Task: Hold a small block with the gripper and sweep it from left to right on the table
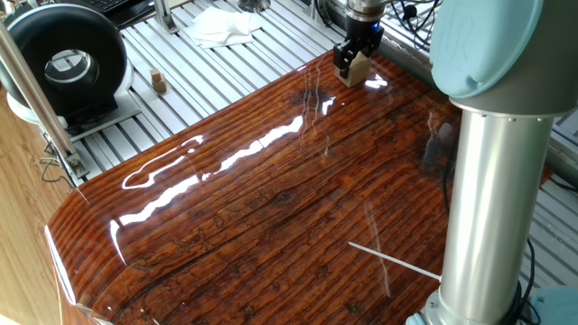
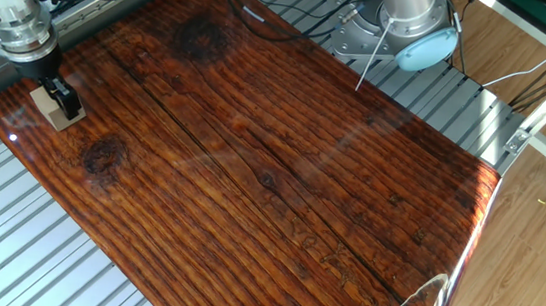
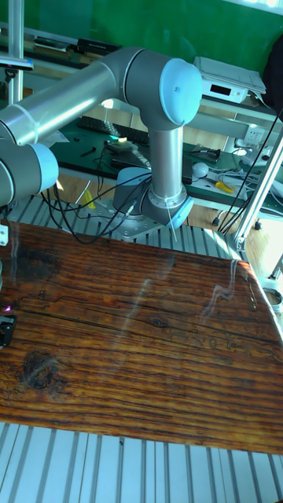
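Observation:
The small block (image 1: 357, 70), a light-tan wooden cube, rests on the far corner of the glossy reddish-brown table (image 1: 271, 199). My black gripper (image 1: 352, 61) comes straight down over it and is shut on it, one finger on each side. In the other fixed view the small block (image 2: 46, 106) sits near the left end of the table (image 2: 282, 164), with the gripper (image 2: 59, 102) clamped over it. The tall fixed view shows only a black sliver of the gripper (image 3: 6, 330) at the left edge of the table (image 3: 141, 354); the block is hidden there.
A tiny dark-brown wooden piece (image 1: 159, 82), a black round device (image 1: 68, 63) and a white cloth (image 1: 221, 25) lie on the slatted aluminium surface beyond the table. The arm's grey column (image 1: 488, 190) rises at the right. The arm base (image 2: 405, 30) and its cables stand behind the table.

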